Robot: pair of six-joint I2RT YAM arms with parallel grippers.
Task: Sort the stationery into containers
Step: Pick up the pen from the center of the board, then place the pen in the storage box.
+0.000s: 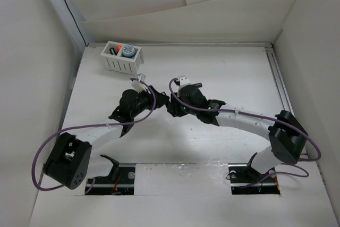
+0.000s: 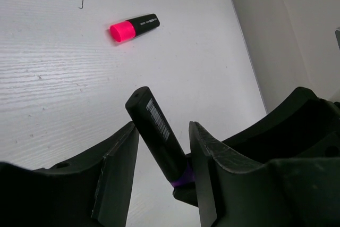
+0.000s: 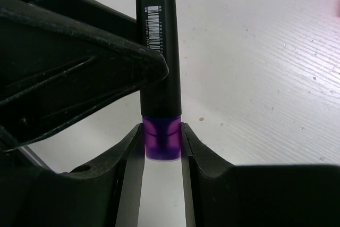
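Note:
A black marker with a purple cap stands between both grippers above the table. My right gripper is shut on its purple cap. My left gripper is open around the marker's black body, with a gap on its left side. In the top view the two grippers meet at mid-table, the left and the right. A pink-ended marker lies on the table beyond the left gripper. The white slatted basket at the far left holds an orange-ended marker and a grey-blue cylinder.
White walls enclose the table on the left, back and right. A metal rail runs along the right edge. Purple cables loop over both arms.

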